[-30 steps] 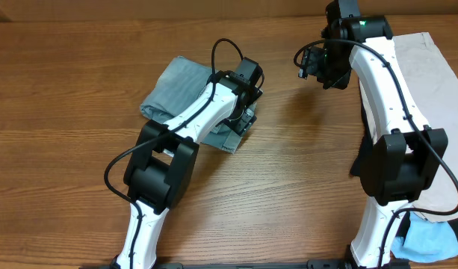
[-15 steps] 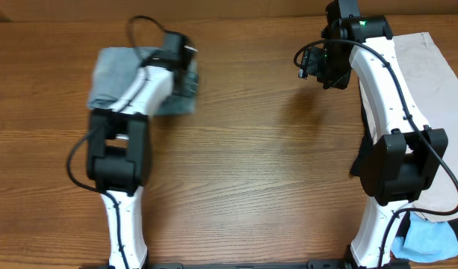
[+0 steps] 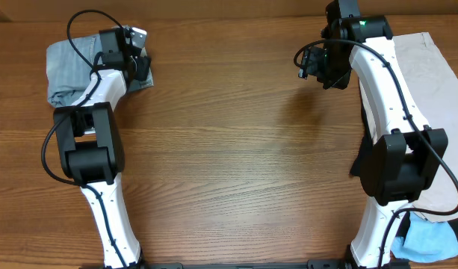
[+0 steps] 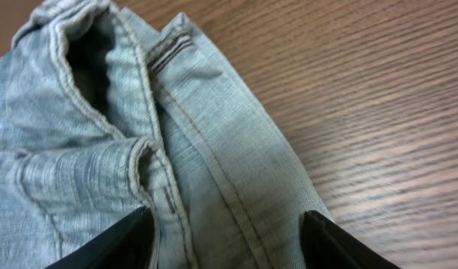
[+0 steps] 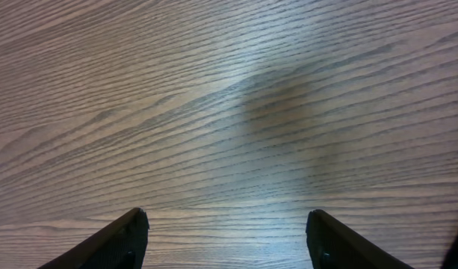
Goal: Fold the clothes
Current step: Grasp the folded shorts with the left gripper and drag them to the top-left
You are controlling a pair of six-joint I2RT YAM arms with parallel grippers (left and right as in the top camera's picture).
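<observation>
Denim shorts (image 3: 64, 71) dragged far left; left arm (image 3: 103, 88) outstretched, end effector (image 4: 227, 243) spread.

Denim shorts (image 3: 64, 71) far left (beige shorts (image 3: 445, 97) right)

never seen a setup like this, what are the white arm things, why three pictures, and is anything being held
These are two white robot arms at a wooden table, each ending in a two-finger gripper. The wide picture comes from a fixed camera above. The two close-ups come from a camera on each wrist, so the dark tips at their bottom edge are that arm's own fingers. The left gripper is at the far left, its fingers spread open over light-blue denim shorts, dragging them along. The right gripper hangs open over bare wood and holds nothing. Along the right edge lie larger beige shorts and a small pale-blue cloth.
</observation>
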